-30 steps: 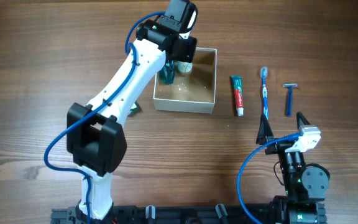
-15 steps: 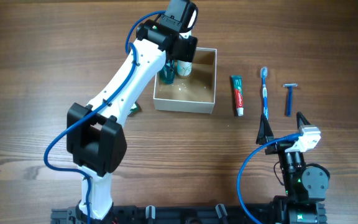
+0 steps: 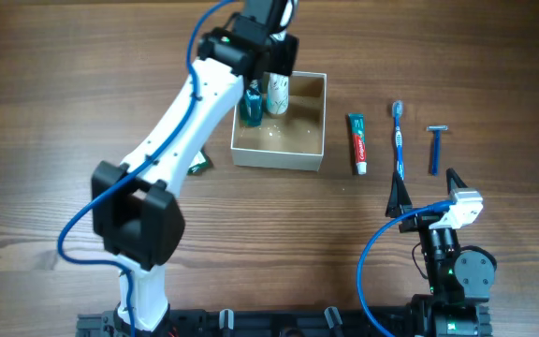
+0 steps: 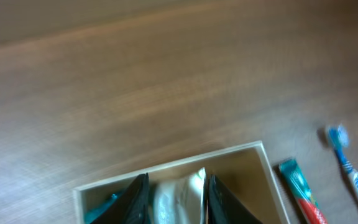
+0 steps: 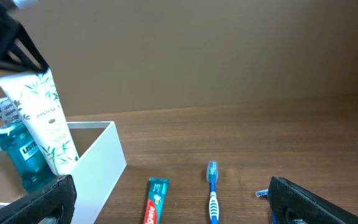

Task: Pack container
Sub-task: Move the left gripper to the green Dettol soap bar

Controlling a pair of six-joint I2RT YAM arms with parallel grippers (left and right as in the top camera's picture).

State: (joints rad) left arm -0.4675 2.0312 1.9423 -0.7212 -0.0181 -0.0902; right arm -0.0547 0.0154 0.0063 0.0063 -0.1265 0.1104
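Two toiletries stand in the container (image 3: 279,157), in its far left corner: a white tube (image 3: 277,92) and a teal bottle (image 3: 251,108), side by side. The left gripper (image 4: 178,177) hangs over that corner, fingers on either side of the tube; I cannot tell whether they pinch it. Right of the container lie toothpaste (image 3: 357,143), toothbrush (image 3: 399,140) and razor (image 3: 435,150), in that order. The right gripper (image 3: 426,178), well apart from the container, is spread wide and empty.

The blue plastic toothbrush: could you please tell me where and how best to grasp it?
Grip the blue toothbrush mid-handle from straight above, closing across its narrow width: it lies flat, with gaps to the green toothpaste tube and blue razor.
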